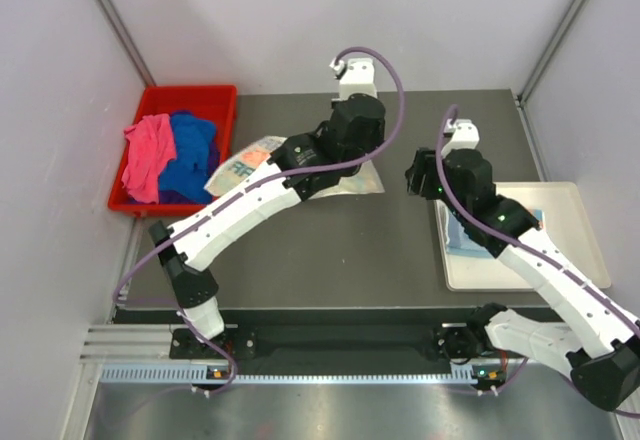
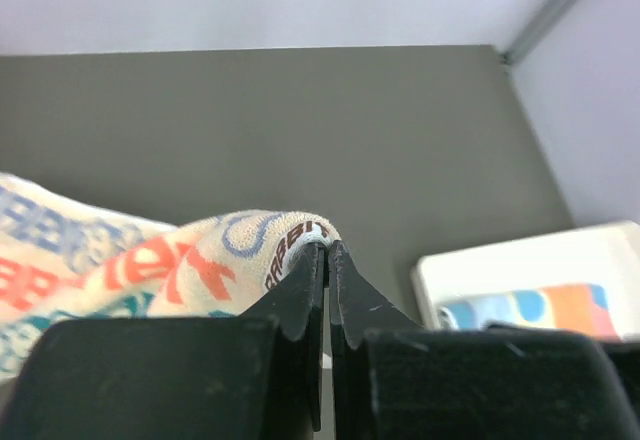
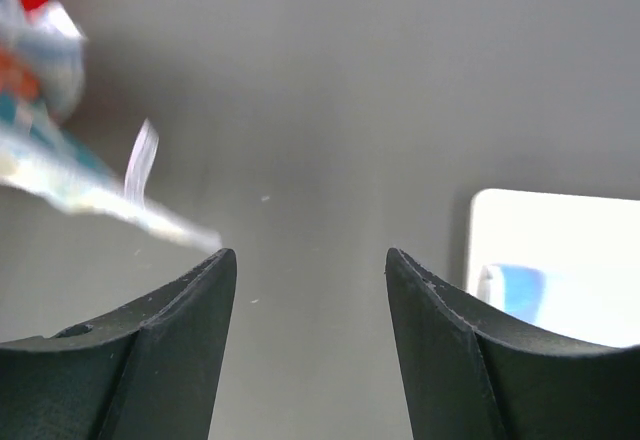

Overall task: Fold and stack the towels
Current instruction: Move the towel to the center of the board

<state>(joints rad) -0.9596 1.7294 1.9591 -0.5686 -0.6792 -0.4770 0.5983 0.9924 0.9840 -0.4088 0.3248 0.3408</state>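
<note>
A cream towel with teal and orange lettering [image 1: 246, 164] hangs in the air over the back middle of the table, partly under my left arm. My left gripper [image 2: 328, 247] is shut on a raised edge of this cream towel [image 2: 190, 260]. My right gripper [image 3: 310, 255] is open and empty, and hovers over bare table just right of the cream towel [image 3: 60, 160]. In the top view the right gripper [image 1: 413, 180] points left towards that towel. A folded light blue patterned towel [image 1: 464, 235] lies in the white tray [image 1: 570, 222]. A pink towel [image 1: 148, 155] and a royal blue towel [image 1: 192, 150] sit crumpled in the red bin [image 1: 190, 93].
The red bin stands at the back left, against the wall. The white tray [image 2: 520, 260] sits at the right edge of the table, under my right arm. Grey walls and frame posts close in the back and both sides.
</note>
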